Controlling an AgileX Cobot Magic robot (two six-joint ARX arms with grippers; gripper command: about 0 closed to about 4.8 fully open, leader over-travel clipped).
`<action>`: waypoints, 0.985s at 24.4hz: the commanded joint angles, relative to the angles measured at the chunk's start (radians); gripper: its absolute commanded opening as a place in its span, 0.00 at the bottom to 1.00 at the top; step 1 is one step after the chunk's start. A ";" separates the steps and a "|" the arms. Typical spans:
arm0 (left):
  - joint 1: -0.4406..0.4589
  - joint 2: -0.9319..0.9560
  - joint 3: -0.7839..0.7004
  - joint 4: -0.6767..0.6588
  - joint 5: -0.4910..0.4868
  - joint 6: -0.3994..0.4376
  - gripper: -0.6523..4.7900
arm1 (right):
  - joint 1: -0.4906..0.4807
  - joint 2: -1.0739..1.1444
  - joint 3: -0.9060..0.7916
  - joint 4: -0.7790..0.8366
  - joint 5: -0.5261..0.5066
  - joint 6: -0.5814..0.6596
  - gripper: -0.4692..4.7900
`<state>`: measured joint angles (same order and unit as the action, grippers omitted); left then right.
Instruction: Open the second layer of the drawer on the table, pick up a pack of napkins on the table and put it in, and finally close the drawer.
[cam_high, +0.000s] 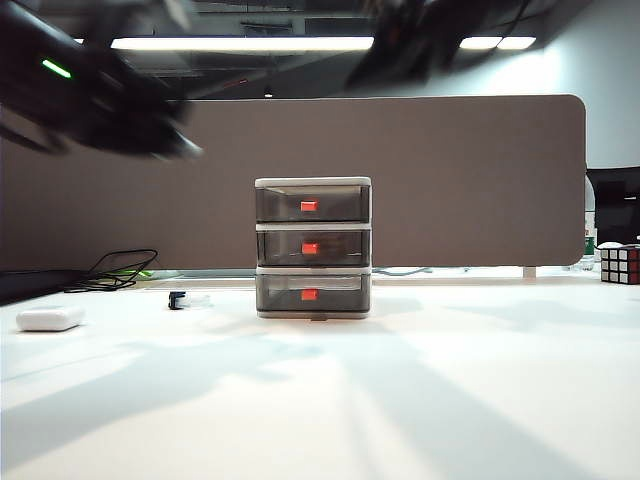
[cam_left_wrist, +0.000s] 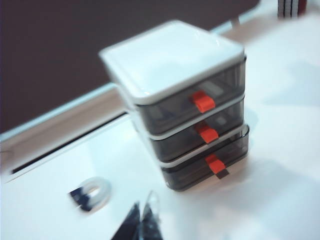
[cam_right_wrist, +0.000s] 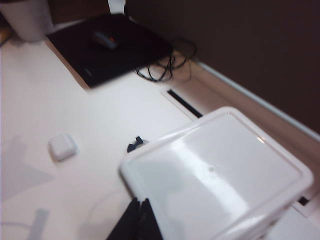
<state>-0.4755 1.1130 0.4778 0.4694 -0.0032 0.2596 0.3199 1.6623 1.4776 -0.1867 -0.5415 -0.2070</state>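
We are looking at the drawer (cam_high: 313, 248) standing upright near the middle of the table (cam_high: 420, 400), in front of a dark partition (cam_high: 450, 180). All three tiers are sitting pushed in, and the second layer (cam_high: 313, 246) is showing its red-orange handle (cam_high: 310, 248) between the top and bottom ones. In the left wrist view the bottom tier seems to be sticking out a little past the two above it, though blur is making that hard to judge. Our left gripper (cam_left_wrist: 142, 222) is hanging high above the table, off to the left of the drawer, its dark fingertips pressed together with nothing between them. Our right gripper (cam_right_wrist: 137, 220) is hovering over the drawer's white top, near one edge, and its fingers are likewise drawn tight together and carrying nothing. In the exterior view both arms are showing only as dark blurred shapes high up, one at the left and one at the right. A white rounded oblong object (cam_high: 50, 319) is lying on the table well to the left of the drawer, and a small dark and clear item (cam_high: 180, 299) is resting nearer its left side. We are not finding the pack of napkins in any view. A colour cube (cam_high: 619, 264) is sitting at the far right edge.
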 joint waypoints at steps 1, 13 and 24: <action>-0.003 -0.238 -0.093 -0.123 -0.042 -0.078 0.11 | 0.002 -0.166 -0.182 0.053 0.032 0.032 0.08; -0.003 -1.057 -0.363 -0.499 -0.116 -0.252 0.11 | 0.012 -1.060 -0.982 0.154 0.291 0.234 0.08; -0.027 -1.107 -0.470 -0.452 -0.117 -0.275 0.11 | 0.068 -1.446 -1.309 0.114 0.483 0.309 0.08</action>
<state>-0.5030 0.0040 0.0097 -0.0231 -0.1158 -0.0143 0.3832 0.2455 0.1925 -0.0776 -0.0925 0.0944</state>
